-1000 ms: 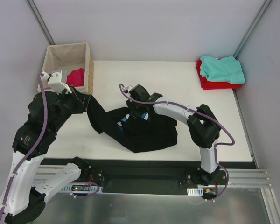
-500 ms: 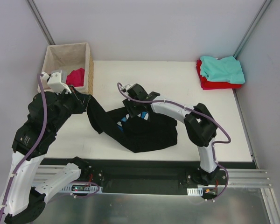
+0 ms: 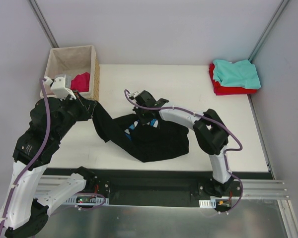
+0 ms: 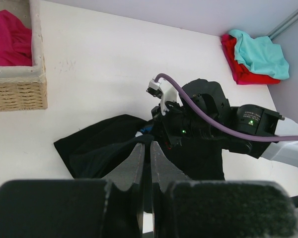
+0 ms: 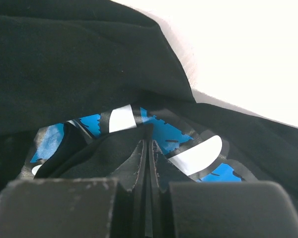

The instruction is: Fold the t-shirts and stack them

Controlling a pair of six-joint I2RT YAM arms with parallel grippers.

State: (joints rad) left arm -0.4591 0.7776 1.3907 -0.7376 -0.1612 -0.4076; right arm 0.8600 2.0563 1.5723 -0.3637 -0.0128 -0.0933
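A large black t-shirt (image 3: 156, 141) with a blue and white print (image 5: 164, 131) lies crumpled mid-table. My left gripper (image 3: 92, 106) holds one corner of it, stretched toward the basket; in the left wrist view the left gripper (image 4: 150, 144) is shut on black cloth (image 4: 99, 148). My right gripper (image 3: 142, 121) presses into the shirt's middle. In the right wrist view the right gripper (image 5: 149, 141) is shut on a black fold beside the print. A teal t-shirt (image 3: 236, 73) lies folded on a red one (image 3: 231, 90) at the back right. A magenta t-shirt (image 3: 81, 81) sits in the basket.
The wicker basket (image 3: 96, 74) with beige lining stands at the back left corner, close to my left wrist. Grey walls enclose the table on three sides. Bare white tabletop (image 3: 188, 84) lies between the black shirt and the folded stack.
My right gripper shifted slightly left over the black shirt and closed on a fold of it. The left arm and its held corner have not moved.
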